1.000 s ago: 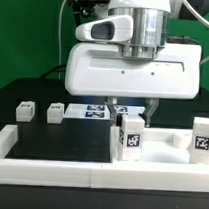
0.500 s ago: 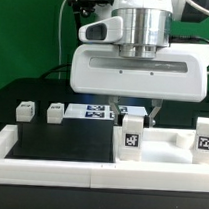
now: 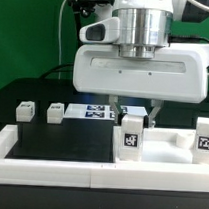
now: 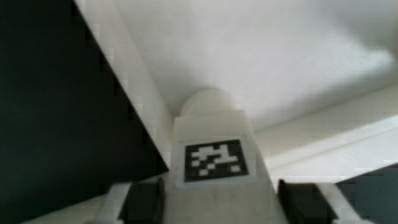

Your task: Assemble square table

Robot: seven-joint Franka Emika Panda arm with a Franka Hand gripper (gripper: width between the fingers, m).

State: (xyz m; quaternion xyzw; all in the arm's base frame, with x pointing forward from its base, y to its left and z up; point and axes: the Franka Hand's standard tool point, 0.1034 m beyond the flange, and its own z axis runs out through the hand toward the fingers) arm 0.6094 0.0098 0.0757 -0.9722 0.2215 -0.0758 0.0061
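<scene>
My gripper (image 3: 133, 114) is shut on a white table leg (image 3: 132, 136) that stands upright, its tag facing the camera. The leg's foot sits on or just above the white square tabletop (image 3: 170, 145) at the exterior view's right. In the wrist view the leg (image 4: 214, 150) lies between my gripper's (image 4: 214, 205) dark pads, over the tabletop (image 4: 267, 50). A second leg (image 3: 203, 137) stands on the tabletop's far right. Two more legs (image 3: 25, 110) (image 3: 56, 112) lie on the black table at the left.
A low white border wall (image 3: 88, 174) runs along the front and up the left side. The marker board (image 3: 92, 112) lies behind the held leg. Black table surface (image 3: 60, 140) shows between the wall and the small legs.
My gripper and the held leg have shifted slightly right since a second ago. Nothing differs between the last two frames.
</scene>
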